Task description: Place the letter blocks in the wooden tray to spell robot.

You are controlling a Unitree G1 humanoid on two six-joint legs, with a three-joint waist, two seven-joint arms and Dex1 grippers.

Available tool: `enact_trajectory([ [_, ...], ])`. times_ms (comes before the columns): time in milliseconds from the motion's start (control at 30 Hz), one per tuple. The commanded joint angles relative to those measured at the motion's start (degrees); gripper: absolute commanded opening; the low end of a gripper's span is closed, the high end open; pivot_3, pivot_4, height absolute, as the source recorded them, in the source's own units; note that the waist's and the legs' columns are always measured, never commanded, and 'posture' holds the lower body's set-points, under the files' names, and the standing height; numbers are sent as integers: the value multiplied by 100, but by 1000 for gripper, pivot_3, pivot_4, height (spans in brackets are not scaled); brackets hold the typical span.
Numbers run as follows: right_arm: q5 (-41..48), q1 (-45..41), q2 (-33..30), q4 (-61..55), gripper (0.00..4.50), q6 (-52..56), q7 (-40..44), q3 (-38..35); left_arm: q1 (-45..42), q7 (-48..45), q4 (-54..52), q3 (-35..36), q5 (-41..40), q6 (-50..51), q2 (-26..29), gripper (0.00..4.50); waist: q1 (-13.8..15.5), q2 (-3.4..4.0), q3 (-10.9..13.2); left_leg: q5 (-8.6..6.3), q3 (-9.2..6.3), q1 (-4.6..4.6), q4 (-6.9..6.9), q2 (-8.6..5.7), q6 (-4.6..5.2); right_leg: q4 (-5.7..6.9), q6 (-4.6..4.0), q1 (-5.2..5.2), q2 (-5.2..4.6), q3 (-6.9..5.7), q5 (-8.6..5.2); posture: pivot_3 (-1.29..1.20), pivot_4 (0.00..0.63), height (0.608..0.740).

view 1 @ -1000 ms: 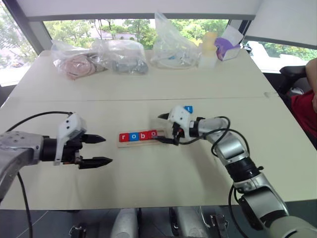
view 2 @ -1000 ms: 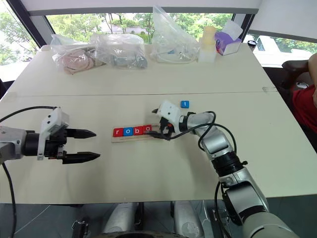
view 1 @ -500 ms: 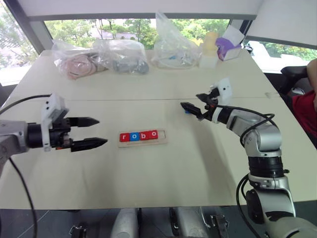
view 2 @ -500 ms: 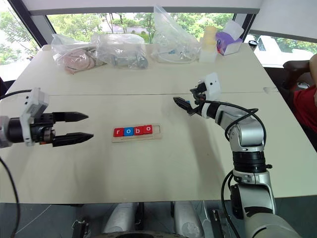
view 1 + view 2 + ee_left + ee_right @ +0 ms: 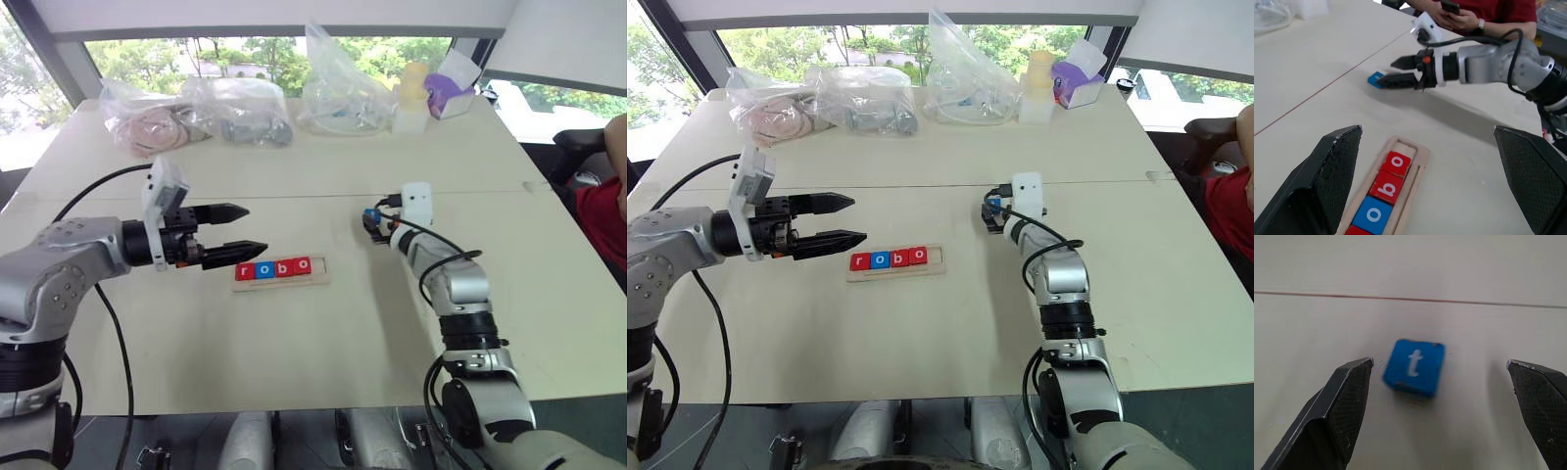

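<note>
the blue t block point(image 5: 1414, 366) is lying flat on the table point(image 5: 323, 343), out past the wooden tray point(image 5: 281, 272) on the right side. the right gripper point(image 5: 1440, 406) is pointing at it with its two black fingers point(image 5: 1342, 401) spread wide apart. the block is sitting just ahead of the gap between them, closer to one finger, and nothing is touching it. the gripper is holding nothing.

the left gripper point(image 5: 247, 229) is hanging over the table just beside the left end of the tray. its fingers are wide open too and are holding nothing.

the tray is holding four blocks in a row, r point(image 5: 245, 271), o point(image 5: 263, 269), b point(image 5: 282, 267) and o point(image 5: 302, 264). the spot at the right end is standing bare.

the right wrist view is showing the white t plainly, while in the head views the gripper is covering most of that block. the left wrist view is showing a person point(image 5: 1484, 14) in a red top sitting past the table edge, holding a phone.
</note>
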Motion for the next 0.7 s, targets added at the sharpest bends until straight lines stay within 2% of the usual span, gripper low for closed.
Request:
enact_trajectory([
  [33, -121, -14, 110, 93, 4478, -344, -105, 92, 174, -64, -176, -101, 231, -246, 102, 4500, 0, 0, 0, 0, 0, 0, 0, 0, 0, -1, 0, 0, 0, 0, 0, 0, 150, 735],
  [167, -254, -64, 218, 441, 4478, -554, -291, 169, 291, -110, -218, -316, 649, -581, 194, 4500, 0, -1, -1, 0, -1, 0, 0, 0, 0, -1, 0, 1, -1, 0, 0, 0, 150, 735],
  [267, -313, -172, 270, 791, 4478, -772, -366, 181, 289, -88, -281, -328, 618, -575, 150, 4500, -8, -1, -1, 1, -1, 5, 2, 0, -2, -1, 0, 6, 0, 0, 0, 0, 150, 735],
  [367, -383, -322, 325, 1152, 3635, -1019, -406, 234, 290, -29, -342, -241, 490, -469, 110, 4500, -14, -2, -1, 2, -1, 7, 5, 1, -3, -1, 0, 10, 1, 0, 0, 0, 150, 735],
  [533, -451, -398, 437, 1302, 1208, -1037, -428, 309, 394, -7, -394, -209, 506, -465, 139, 4500, -39, -2, -1, 2, -4, 8, 3, 1, -3, 0, 0, 11, 3, 0, 0, 0, 150, 735],
  [700, -437, -168, 425, 642, 1196, -733, -490, 274, 500, 15, -556, -193, 446, -435, 137, 4500, -46, -2, -2, 2, -7, 7, 2, 2, -3, 0, 0, 11, 1, -1, 0, 0, 150, 735],
])
